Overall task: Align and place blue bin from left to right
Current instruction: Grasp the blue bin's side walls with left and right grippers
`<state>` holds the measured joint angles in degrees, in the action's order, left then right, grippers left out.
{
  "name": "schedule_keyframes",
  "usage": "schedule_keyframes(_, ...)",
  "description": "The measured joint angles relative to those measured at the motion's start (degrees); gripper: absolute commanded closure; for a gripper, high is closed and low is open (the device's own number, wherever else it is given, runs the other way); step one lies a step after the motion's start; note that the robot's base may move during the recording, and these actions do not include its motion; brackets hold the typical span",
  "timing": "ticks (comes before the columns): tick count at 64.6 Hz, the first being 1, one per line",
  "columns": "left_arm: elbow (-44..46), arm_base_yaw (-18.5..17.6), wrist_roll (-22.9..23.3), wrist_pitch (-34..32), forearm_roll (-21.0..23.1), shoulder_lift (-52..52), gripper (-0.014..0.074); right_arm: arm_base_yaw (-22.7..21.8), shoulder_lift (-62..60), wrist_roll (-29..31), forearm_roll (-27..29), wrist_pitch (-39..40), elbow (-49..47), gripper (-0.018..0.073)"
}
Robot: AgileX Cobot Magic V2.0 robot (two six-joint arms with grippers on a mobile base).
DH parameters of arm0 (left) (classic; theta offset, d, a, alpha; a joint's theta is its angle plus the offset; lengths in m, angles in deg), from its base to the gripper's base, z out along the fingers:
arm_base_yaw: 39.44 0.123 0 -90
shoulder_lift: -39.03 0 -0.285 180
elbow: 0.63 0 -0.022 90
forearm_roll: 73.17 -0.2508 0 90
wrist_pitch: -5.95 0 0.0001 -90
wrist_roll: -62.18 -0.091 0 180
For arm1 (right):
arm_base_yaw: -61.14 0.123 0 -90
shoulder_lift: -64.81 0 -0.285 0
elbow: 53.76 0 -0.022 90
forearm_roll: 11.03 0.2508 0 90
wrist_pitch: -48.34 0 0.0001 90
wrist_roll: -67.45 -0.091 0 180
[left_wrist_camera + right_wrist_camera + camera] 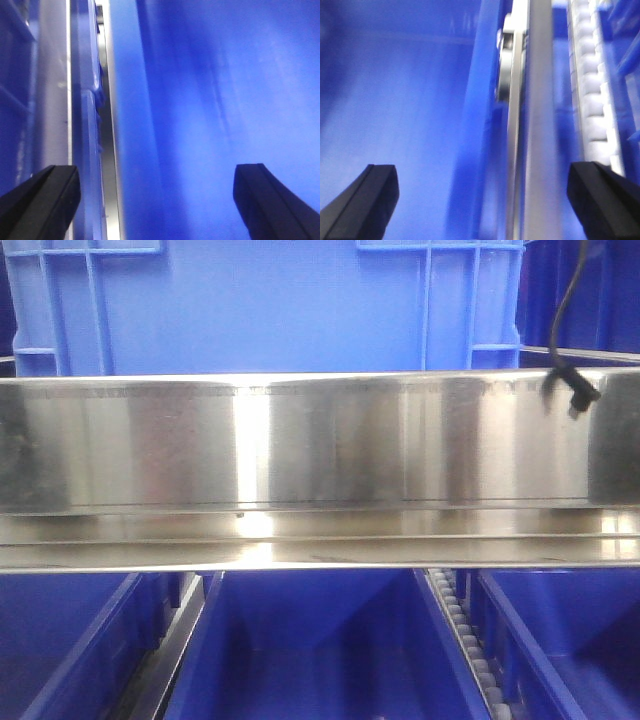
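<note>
A polished steel beam (320, 450) runs straight across the front view, part of a metal rack packed with blue plastic crates. Behind and above it stands a ribbed crate (260, 300), and a black cable (565, 330) hangs down at the upper right. Below the beam three open crates sit side by side. The blue bin (320, 640) is the middle one, and only its smooth floor and walls show inside. A left crate (60, 640) lies past a metal rail, and a right crate (570, 620) lies past a strip of white rollers (465, 640).

The left gripper (157, 200) hangs over the bin's left edge with its black fingers spread wide, and it grips nothing. The bin's inner wall fills the space towards its right finger.

The right gripper (482, 205) is likewise wide open and holds nothing. It straddles the bin's right wall, a grey rail (540, 125) and the rollers. Both wrist views are blurred.
</note>
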<state>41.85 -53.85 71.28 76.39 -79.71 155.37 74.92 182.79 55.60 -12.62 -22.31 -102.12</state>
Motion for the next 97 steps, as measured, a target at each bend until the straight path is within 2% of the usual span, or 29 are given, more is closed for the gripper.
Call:
schedule_keyframes(33,0.0,0.0,0.0,0.0,-0.1,0.9,0.0078,0.1,3.6,0.2,0.6,0.0,0.0,-0.0004)
schedule_keyframes(39,0.0,0.0,0.0,0.0,-0.1,1.0,0.0082,0.1,3.6,0.2,0.6,0.0,0.0,0.0077)
schedule_keyframes(46,0.0,0.0,0.0,0.0,-0.1,1.0,0.0106,0.1,3.6,0.2,0.6,0.0,0.0,0.0256)
schedule_keyframes(52,0.0,0.0,0.0,0.0,-0.1,1.0,0.0179,0.1,3.6,0.3,0.6,0.0,0.0,0.0451)
schedule_keyframes(57,0.0,0.0,0.0,0.0,-0.1,1.0,0.0296,0.1,3.6,0.9,1.2,0.2,0.0,0.0587)
schedule_keyframes(64,0.0,0.0,0.2,0.0,-0.1,1.0,0.0558,0.1,3.5,1.3,1.6,-0.1,0.0,0.0722)
schedule_keyframes(68,0.0,0.0,0.7,-0.1,-0.4,1.1,0.0712,0.2,3.5,1.5,1.6,-0.5,0.0,0.0718)
schedule_keyframes(97,0.0,0.0,1.0,-0.5,-0.8,1.3,0.0707,0.3,3.4,1.5,2.8,-0.7,0.0,0.0711)
